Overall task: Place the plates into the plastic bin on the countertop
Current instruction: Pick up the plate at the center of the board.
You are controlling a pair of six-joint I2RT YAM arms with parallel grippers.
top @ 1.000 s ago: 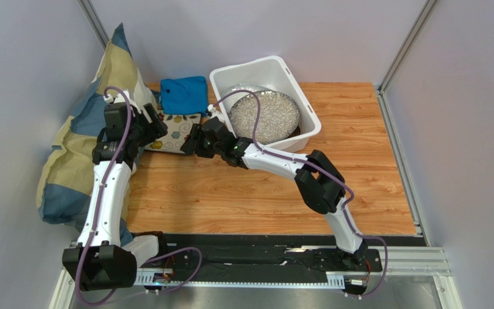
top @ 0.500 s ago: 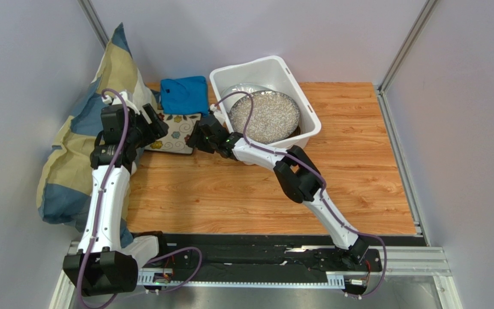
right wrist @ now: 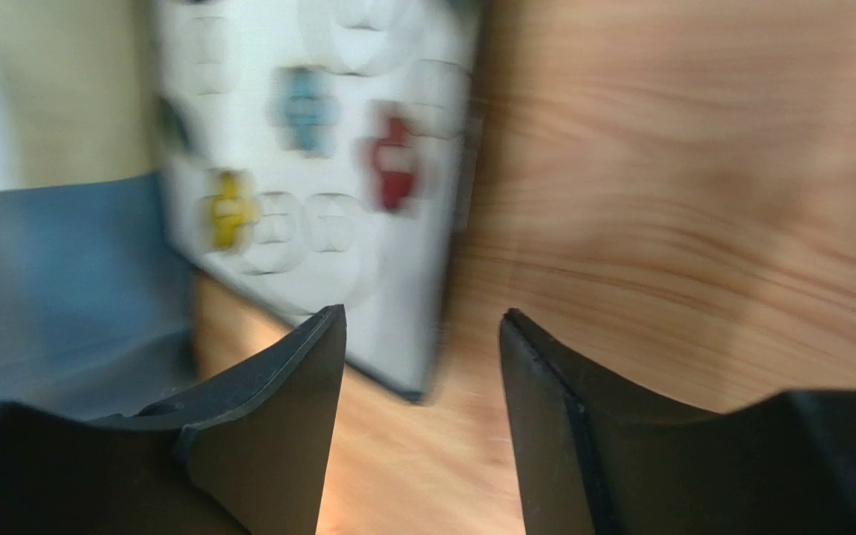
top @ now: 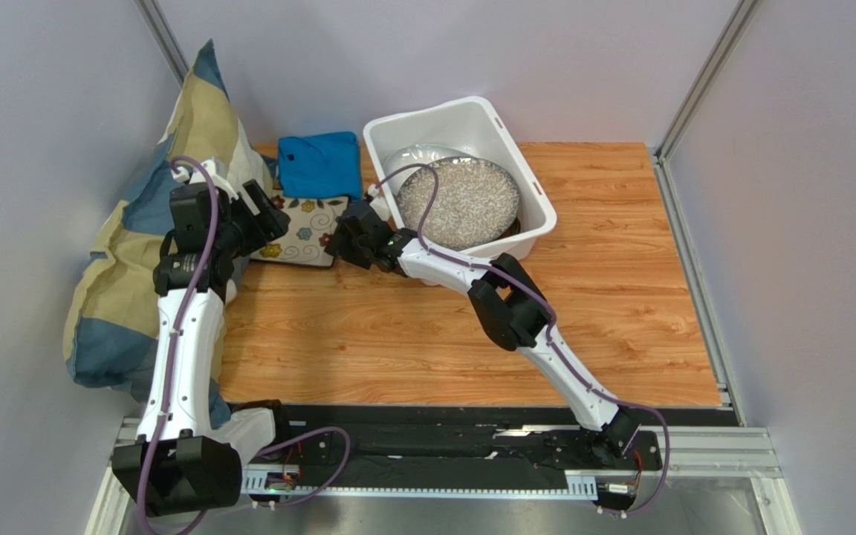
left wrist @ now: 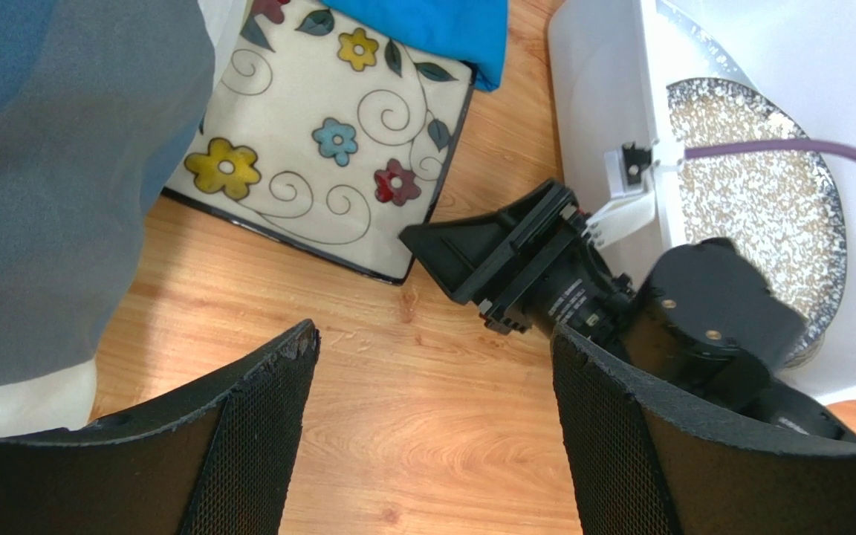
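A floral square plate (top: 301, 229) lies on the wood countertop (top: 421, 334) beside the white plastic bin (top: 533, 178), partly under a folded blue cloth. A grey-speckled round plate (top: 457, 201) leans inside the bin over another plate. My right gripper (top: 340, 241) is open at the floral plate's right edge. In the right wrist view, which is blurred, the plate's (right wrist: 321, 167) near corner shows between the spread fingers of the right gripper (right wrist: 422, 315). My left gripper (top: 266, 216) hovers open over the plate's left side. The left wrist view has only bare wood between the fingers of the left gripper (left wrist: 433, 338).
A blue and cream pillow (top: 137, 245) fills the left side and touches the floral plate (left wrist: 321, 134). The blue cloth (top: 319, 164) overlaps the plate's far edge. Metal frame posts and grey walls close in the countertop. The right gripper's black body (left wrist: 511, 256) sits between plate and bin (left wrist: 606, 100).
The right arm has moved its elbow leftward and lowered its gripper to the floral plate's right edge. The left gripper has drifted slightly left. Both stay open.
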